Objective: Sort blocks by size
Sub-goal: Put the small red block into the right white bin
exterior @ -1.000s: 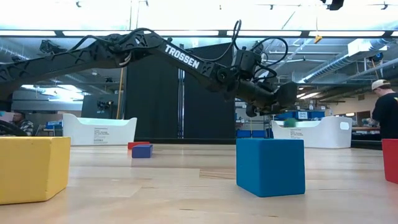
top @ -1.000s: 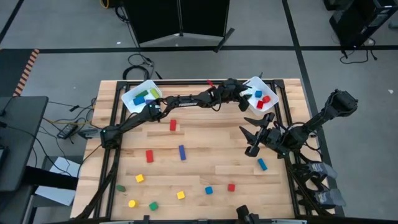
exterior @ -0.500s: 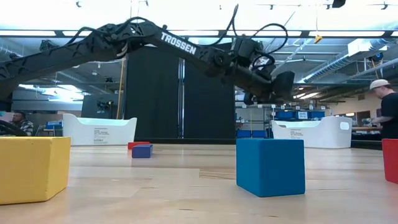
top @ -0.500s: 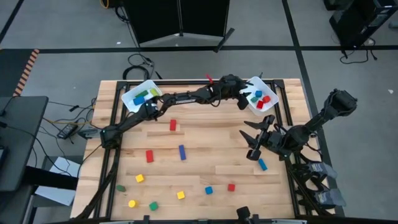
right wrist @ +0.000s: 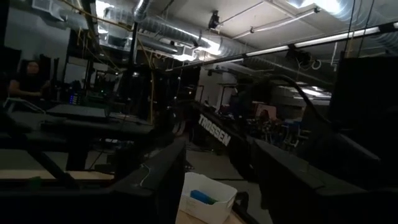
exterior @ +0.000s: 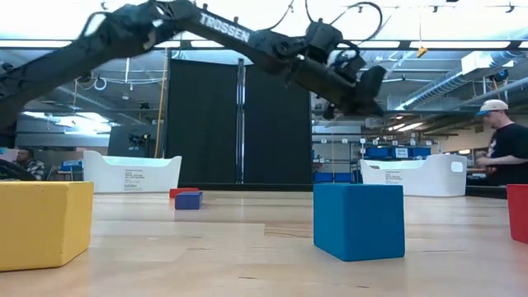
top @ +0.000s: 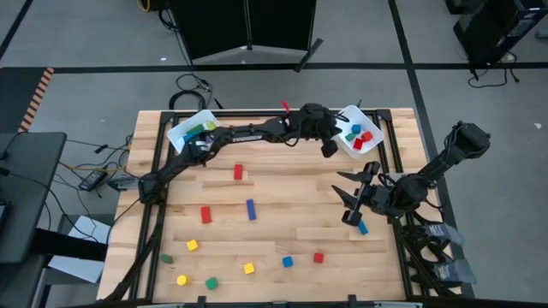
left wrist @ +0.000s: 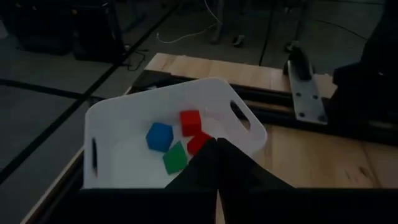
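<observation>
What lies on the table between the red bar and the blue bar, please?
Nothing: in the high view, only bare wood separates the red bar from the blue bar.

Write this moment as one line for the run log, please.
left gripper: jaws shut, empty, beside right bin | right gripper: jaws open, above blue block | loose blocks remain on table

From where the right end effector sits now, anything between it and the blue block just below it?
Nothing visible. The right end effector hangs open over bare wood, and the blue block lies below the back of the gripper with no other block between them.
</observation>
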### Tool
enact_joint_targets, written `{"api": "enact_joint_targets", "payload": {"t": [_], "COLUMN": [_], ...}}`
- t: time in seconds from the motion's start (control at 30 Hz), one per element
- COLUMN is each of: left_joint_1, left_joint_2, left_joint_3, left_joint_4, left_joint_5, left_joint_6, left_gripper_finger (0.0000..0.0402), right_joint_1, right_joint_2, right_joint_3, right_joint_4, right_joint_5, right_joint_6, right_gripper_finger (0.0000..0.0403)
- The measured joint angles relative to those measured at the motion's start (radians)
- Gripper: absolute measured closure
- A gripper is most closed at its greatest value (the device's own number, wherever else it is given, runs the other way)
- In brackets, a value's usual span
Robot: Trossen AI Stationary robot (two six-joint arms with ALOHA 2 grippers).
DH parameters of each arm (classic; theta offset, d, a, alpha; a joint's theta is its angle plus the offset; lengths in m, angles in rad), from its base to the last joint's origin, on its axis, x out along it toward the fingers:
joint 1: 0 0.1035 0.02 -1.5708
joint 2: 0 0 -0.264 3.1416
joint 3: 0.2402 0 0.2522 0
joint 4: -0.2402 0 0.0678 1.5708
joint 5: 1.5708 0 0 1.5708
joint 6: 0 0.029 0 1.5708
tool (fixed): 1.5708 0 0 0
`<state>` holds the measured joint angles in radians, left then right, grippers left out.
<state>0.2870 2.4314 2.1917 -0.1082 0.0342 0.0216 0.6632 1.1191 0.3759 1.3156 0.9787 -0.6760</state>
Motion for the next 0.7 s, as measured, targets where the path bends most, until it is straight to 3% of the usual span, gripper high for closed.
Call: {"api": "enact_joint_targets", "payload": {"t": [0.17,0.43,0.57,0.7], "left_joint_1": [-0.005,-0.061,-0.112,-0.168], "left_joint_2": [-0.226,-0.702,-0.914,-1.087], "left_joint_3": [-0.411,-1.108,-1.336,-1.489], "left_joint_4": [0.200,0.543,0.600,0.614], "left_joint_5": [-0.005,-0.018,-0.042,-0.077], "left_joint_6": [-0.033,-0.055,-0.056,-0.064], "left_gripper_finger": [0.0399,0.0396,0.0394,0.0393], "right_joint_1": [0.004,-0.034,-0.099,-0.152], "right_joint_2": [0.000,0.000,0.019,0.076], "right_joint_3": [0.000,0.000,0.000,0.054], "right_joint_4": [0.000,-0.011,-0.069,-0.251], "right_joint_5": [0.000,-0.004,-0.008,-0.013], "right_joint_6": [-0.012,0.030,0.157,0.342], "right_gripper_finger": [0.0206,0.0206,0.0206,0.0206]}}
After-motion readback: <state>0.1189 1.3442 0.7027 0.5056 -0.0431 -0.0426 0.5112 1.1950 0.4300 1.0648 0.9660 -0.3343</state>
